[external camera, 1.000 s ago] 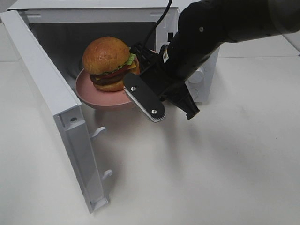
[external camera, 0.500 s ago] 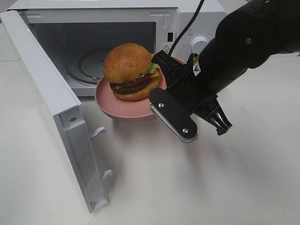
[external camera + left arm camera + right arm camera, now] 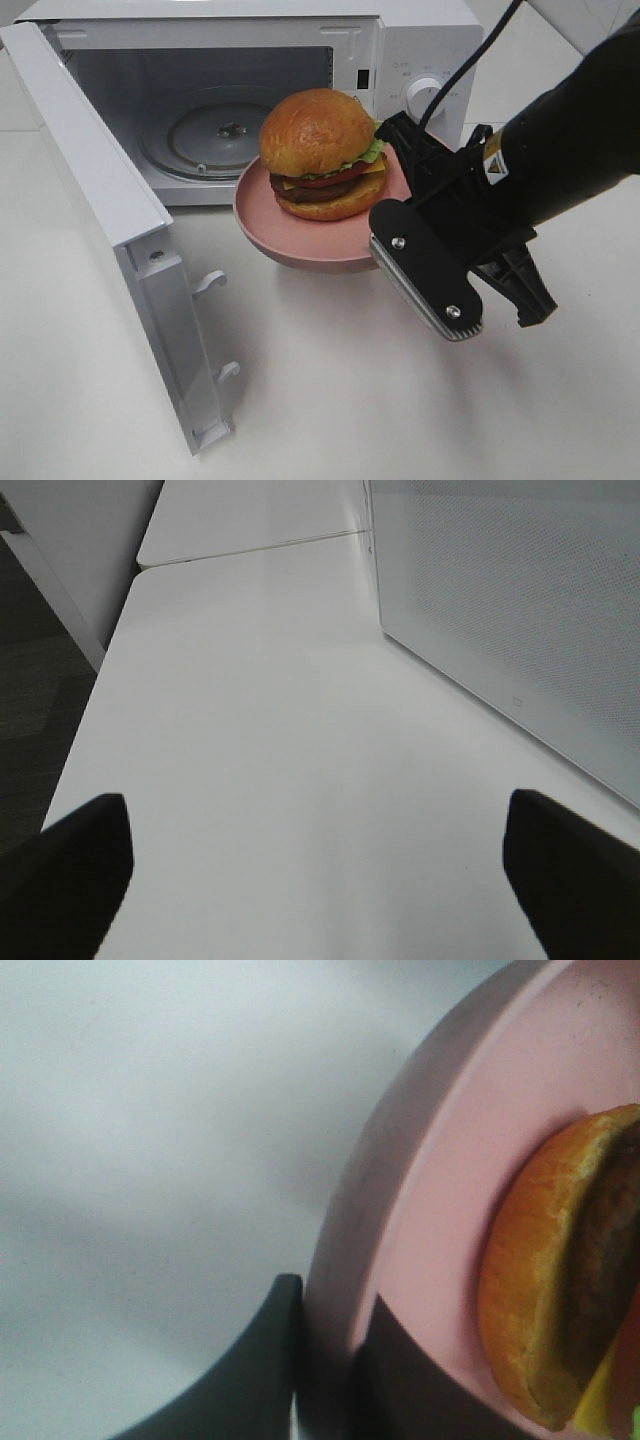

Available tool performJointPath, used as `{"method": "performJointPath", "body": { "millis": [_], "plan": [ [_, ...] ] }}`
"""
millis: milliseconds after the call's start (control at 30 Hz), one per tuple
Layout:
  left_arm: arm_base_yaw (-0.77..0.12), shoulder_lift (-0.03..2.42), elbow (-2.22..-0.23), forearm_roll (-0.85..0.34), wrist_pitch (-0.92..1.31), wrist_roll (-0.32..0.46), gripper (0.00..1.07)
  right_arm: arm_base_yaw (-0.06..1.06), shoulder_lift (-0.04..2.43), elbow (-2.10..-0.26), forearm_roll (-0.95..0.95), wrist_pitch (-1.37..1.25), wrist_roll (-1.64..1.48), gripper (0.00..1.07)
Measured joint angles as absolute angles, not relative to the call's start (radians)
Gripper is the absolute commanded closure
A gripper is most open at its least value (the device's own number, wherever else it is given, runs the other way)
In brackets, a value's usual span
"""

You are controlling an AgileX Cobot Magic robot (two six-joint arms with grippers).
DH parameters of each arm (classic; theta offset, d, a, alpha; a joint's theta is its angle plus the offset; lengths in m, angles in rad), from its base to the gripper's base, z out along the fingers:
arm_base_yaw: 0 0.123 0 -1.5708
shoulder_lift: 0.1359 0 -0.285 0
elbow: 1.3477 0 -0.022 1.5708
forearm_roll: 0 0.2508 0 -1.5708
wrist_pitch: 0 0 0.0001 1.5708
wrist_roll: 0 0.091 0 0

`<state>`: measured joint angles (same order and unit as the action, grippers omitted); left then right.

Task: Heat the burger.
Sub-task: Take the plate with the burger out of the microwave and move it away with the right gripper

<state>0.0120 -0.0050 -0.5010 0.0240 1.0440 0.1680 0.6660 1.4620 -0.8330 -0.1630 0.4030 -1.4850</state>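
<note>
Sitting on plate (image 3: 300, 240): burger (image 3: 322, 152), right gripper (image 3: 325, 1360) pinching rim.

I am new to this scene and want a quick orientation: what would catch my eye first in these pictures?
First, the burger on a pink plate, held in the air before the open microwave. The right gripper is shut on the plate's rim. The microwave door stands wide open on the left, showing the empty glass turntable inside.
</note>
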Motion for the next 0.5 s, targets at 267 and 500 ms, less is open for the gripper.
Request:
{"method": "performJointPath", "body": {
  "millis": [267,500],
  "plan": [
    [0.012,-0.005,-0.501,0.024,1.044,0.168,0.14,0.666,1.319,-0.741,-0.163,0.457,-1.45,1.07],
    [0.012,-0.005,-0.501,0.024,1.044,0.168,0.14,0.666,1.181,-0.671,-0.176,0.505,-1.4,1.07]
  ]
}}
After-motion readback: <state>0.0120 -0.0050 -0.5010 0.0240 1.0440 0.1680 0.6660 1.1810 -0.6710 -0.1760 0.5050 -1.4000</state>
